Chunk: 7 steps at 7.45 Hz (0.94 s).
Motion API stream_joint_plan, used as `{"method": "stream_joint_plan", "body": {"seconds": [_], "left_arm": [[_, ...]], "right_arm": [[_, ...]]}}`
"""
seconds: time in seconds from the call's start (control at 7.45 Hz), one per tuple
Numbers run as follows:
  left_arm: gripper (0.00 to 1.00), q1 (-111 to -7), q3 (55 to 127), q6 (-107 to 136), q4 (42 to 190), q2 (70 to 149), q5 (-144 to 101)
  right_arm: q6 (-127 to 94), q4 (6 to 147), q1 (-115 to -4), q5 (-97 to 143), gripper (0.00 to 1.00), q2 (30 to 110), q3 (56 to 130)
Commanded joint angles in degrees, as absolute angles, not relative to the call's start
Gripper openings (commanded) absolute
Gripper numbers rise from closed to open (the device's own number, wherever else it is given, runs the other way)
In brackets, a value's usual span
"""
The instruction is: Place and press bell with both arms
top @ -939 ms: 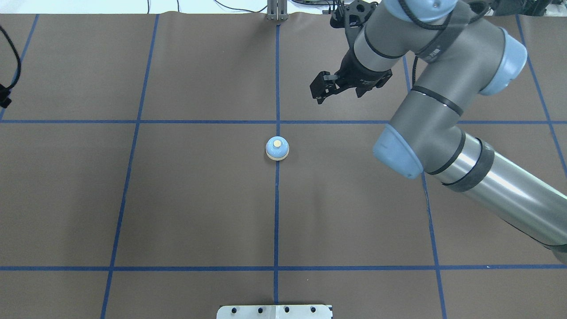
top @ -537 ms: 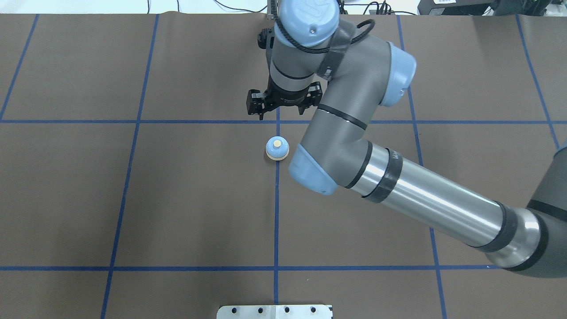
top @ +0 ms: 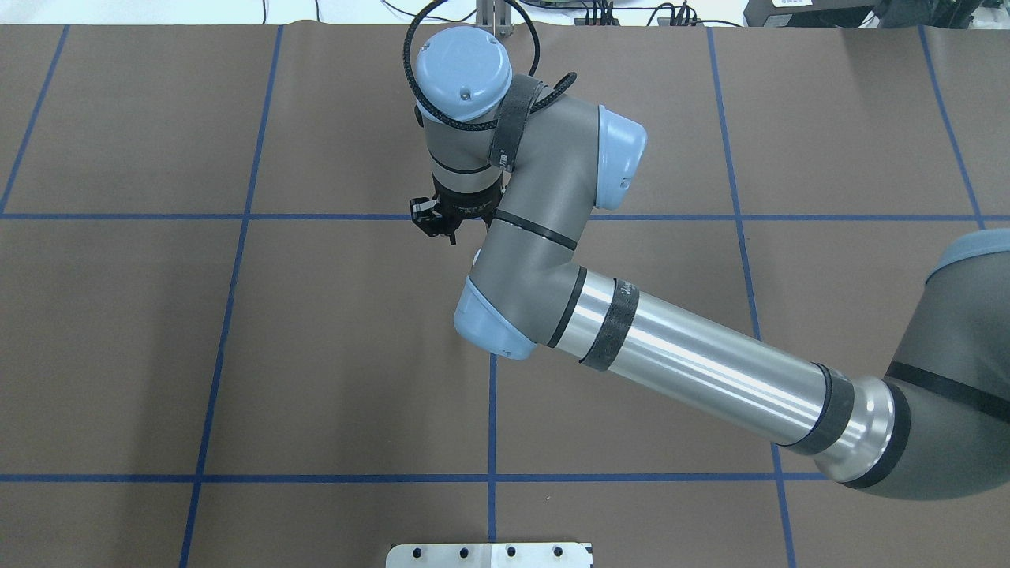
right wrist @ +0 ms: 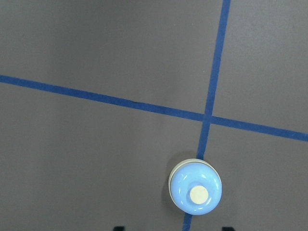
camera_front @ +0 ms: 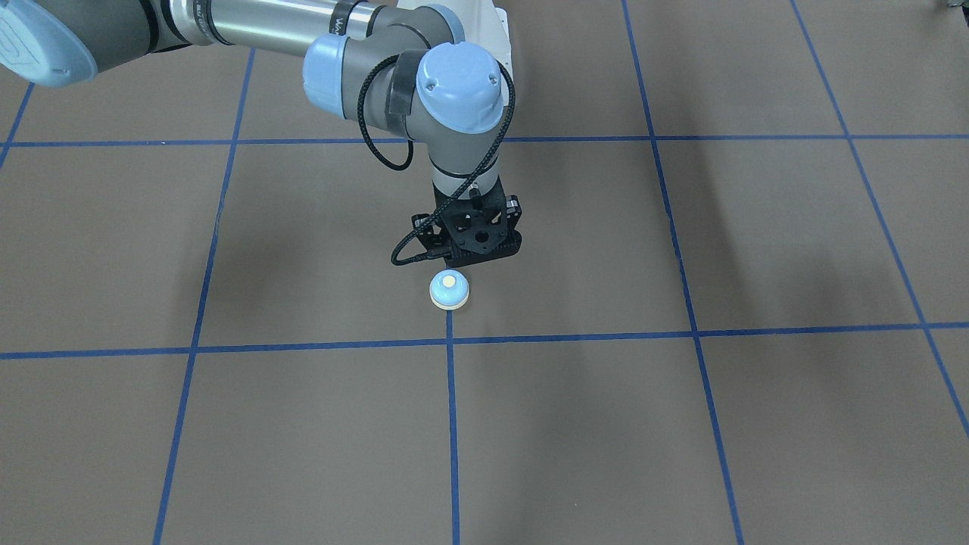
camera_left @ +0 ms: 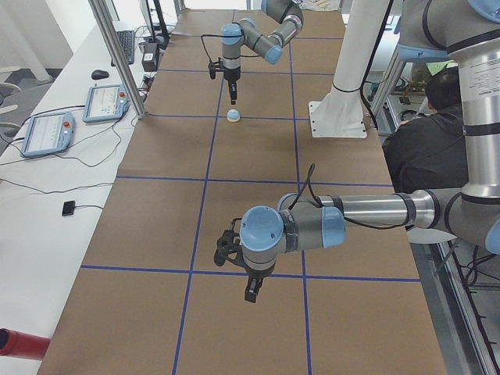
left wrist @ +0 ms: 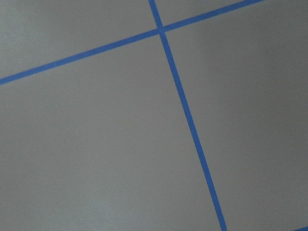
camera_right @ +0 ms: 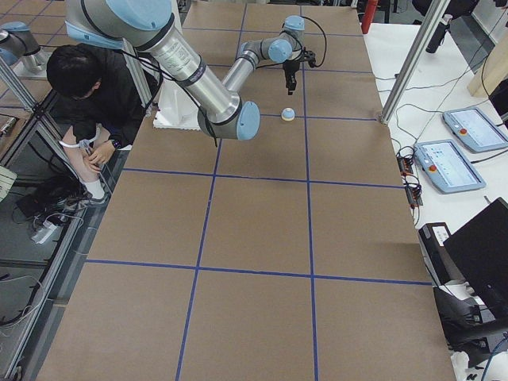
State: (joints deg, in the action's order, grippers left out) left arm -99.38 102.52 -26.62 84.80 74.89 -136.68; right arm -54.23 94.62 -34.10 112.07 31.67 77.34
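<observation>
Bell (camera_front: 449,290) upright at mid-table in the front-facing view, button up, seated on a blue tape line (camera_front: 452,424) just robot-side of a crossing; we see the right gripper (camera_front: 471,251) hanging over it, pointing down, not touching. From overhead, the right arm (top: 694,367) reaches in and folds across the brown table (top: 126,331), its elbow hiding the bell, only a corner of the black gripper showing. From the left end, the far gripper hangs above the bell with a clear gap; the near left gripper (camera_left: 250,291) points down over bare mat, well apart from the bell, and we cannot tell how wide its jaws stand. From the right end, the bell sits below the gripper; an operator (camera_right: 87,87) sits beside the table. The left wrist camera shows only mat and crossing tape. The right wrist camera looks straight down on the bell, with two dark fingertips (right wrist: 226,228) at the bottom edge spread wider than the bell, the pincer about half open, closing and holding nothing.
</observation>
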Motion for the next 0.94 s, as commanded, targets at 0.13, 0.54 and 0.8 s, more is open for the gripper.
{"method": "stream_joint_plan", "body": {"seconds": [0.13, 0.54, 0.8], "left_arm": [[1.0, -100.0, 102.6, -26.7, 85.3, 74.2, -137.0], [1.0, -100.0, 102.8, -26.7, 85.3, 74.2, -137.0], [1.0, -100.0, 102.8, -26.7, 85.3, 74.2, -137.0]], "right_arm": [[-52.5, 94.2, -34.2, 112.1, 0.0, 31.5, 74.2], [-51.2, 92.0, -34.5, 112.0, 0.0, 31.6, 70.9], [-51.5, 89.2, -34.5, 112.1, 0.0, 31.9, 69.2]]}}
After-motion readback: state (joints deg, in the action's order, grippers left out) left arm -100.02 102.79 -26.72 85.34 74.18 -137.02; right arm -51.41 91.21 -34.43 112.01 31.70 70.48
